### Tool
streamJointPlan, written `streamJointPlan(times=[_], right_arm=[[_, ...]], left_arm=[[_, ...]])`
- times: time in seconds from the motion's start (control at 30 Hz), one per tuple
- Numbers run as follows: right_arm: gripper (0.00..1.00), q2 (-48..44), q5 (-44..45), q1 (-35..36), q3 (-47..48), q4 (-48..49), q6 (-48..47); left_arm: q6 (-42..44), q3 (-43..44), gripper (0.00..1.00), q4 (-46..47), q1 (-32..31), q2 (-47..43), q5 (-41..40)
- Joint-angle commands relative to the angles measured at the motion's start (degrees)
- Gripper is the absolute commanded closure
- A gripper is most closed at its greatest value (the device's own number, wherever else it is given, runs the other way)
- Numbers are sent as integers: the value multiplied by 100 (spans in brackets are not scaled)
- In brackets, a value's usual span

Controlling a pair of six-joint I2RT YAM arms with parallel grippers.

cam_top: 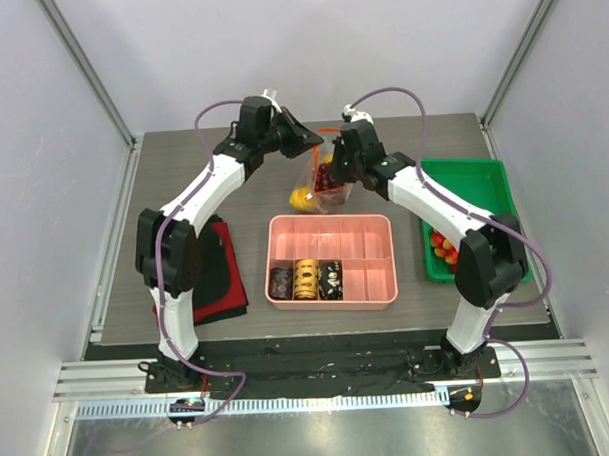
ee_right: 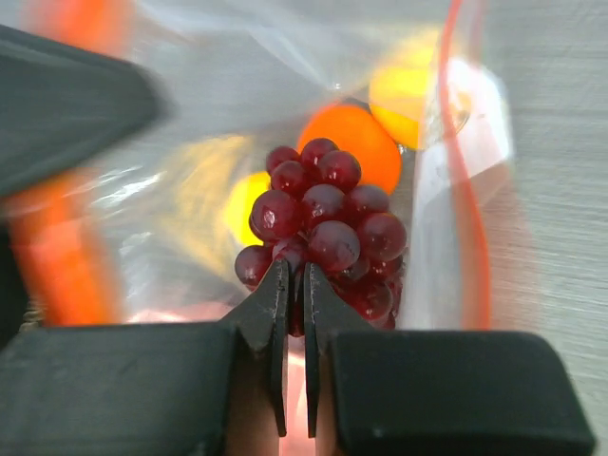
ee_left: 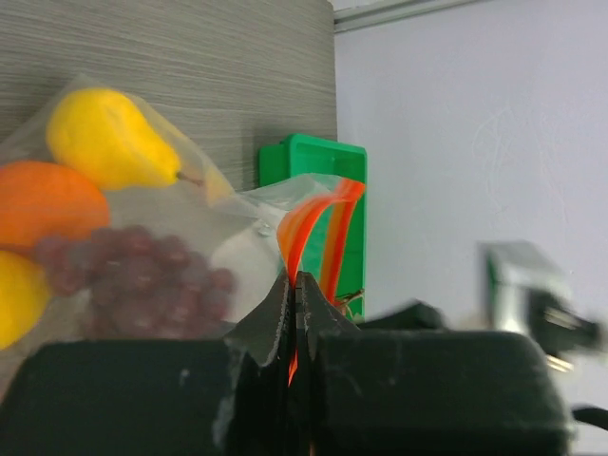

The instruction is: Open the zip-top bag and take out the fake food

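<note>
The clear zip-top bag (cam_top: 328, 183) hangs lifted off the table at the far middle, its mouth open. My left gripper (cam_top: 301, 141) is shut on its red-orange zip strip (ee_left: 306, 224); the left wrist view shows the strip pinched between the jaws (ee_left: 294, 285). Through the plastic I see a yellow pear (ee_left: 104, 138), an orange (ee_left: 43, 201) and the grape bunch (ee_left: 142, 277). My right gripper (cam_top: 335, 173) reaches into the bag's mouth. Its jaws (ee_right: 294, 285) are closed on the near end of the dark purple grape bunch (ee_right: 328, 214), with the orange (ee_right: 356, 138) and yellow pieces (ee_right: 404, 90) behind.
A pink compartment tray (cam_top: 381, 275) lies in front of the bag, with three dark and gold patterned cylinders (cam_top: 305, 281) in its front left cells. A green bin (cam_top: 483, 187) with red and yellow pieces stands at the right. A red and black cloth (cam_top: 221, 276) lies at the left.
</note>
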Motion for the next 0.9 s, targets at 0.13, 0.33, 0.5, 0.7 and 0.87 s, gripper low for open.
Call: streamJointPlan(times=[0.13,0.33,0.5,0.7,0.87], right_arm=[[99,-997,-48,1,803,-196,131],[98,-1120,-145,-7,1488,-319,342],[99,-1392,153,1,1903,-468,351],[99,-2094,1048,-156,1719,-933,193],[99,-2578,2059,-551,1289,-1671,-220]], left_arm=[[112,-173,100,200,100,-88,-14],[138,-217,100,192,100,-62,21],[243,-252,100,86,100,-123,-5],[305,-261,100,33,109,-185,3],[340,-270,100,24,135,-194,12]])
